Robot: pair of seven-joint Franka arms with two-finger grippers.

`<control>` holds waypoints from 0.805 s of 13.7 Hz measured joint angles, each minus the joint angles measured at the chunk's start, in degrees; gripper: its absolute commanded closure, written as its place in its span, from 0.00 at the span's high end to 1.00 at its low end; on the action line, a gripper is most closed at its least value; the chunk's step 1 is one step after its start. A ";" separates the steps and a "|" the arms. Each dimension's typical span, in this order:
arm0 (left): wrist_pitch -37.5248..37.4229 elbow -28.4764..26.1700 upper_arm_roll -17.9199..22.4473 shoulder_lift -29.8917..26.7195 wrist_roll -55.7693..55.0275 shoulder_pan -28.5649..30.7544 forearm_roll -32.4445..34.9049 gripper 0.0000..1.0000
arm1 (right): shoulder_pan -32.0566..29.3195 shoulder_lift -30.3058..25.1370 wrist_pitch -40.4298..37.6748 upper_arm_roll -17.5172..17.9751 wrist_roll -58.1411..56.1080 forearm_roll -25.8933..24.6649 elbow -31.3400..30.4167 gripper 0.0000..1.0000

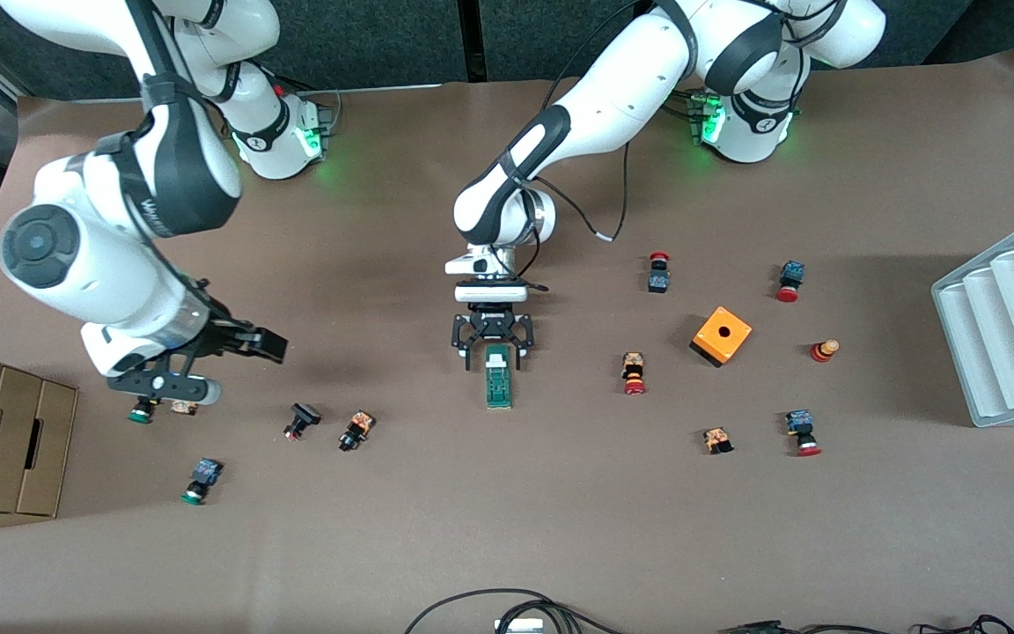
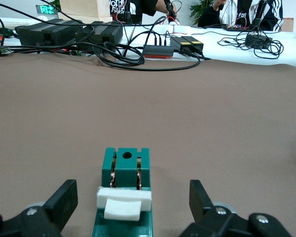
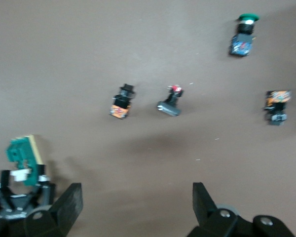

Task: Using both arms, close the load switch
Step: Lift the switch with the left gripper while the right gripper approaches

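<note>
1. The load switch [image 1: 498, 377] lies on the brown worktop [image 1: 560, 511] just below the centre of the front view; a slim dark-green block with its long axis running up and down the frame; its white tab [image 2: 124, 205] sits at the end toward the robots.
2. The left pincer [image 1: 489, 354] is down at that tab end; released, one finger on each side of the block and neither touching it in the left wrist view.
3. The right pincer [image 1: 234, 345] hangs at the middle left of the front view, over the worktop above a group of small push buttons [image 1: 356, 431]; released, nothing between its fingers [image 3: 66, 207].
4. An orange cube box [image 1: 721, 335] sits right of centre; a grey ribbed tray [image 1: 1000, 326] at the right edge.
</note>
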 measured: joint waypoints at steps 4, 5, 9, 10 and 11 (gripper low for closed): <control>-1.25 -0.08 -0.68 0.80 0.00 -0.11 0.72 1.00 | 4.39 2.53 5.90 0.06 11.77 4.41 0.00 0.99; -1.55 -0.09 -0.79 1.03 0.00 -0.11 1.02 1.00 | 5.50 3.30 7.62 0.06 15.18 5.72 0.01 0.99; -4.99 -0.11 -2.29 1.36 0.00 -0.13 1.30 1.00 | 10.56 6.41 15.11 0.10 32.37 10.75 0.04 0.99; -6.72 -0.11 -3.04 1.36 0.00 -0.15 1.31 1.00 | 12.02 7.21 16.58 0.11 37.62 10.93 0.05 0.99; -8.29 -0.11 -3.81 1.36 -0.01 -0.16 1.33 1.00 | 13.34 8.03 17.96 0.12 43.15 11.09 0.05 0.99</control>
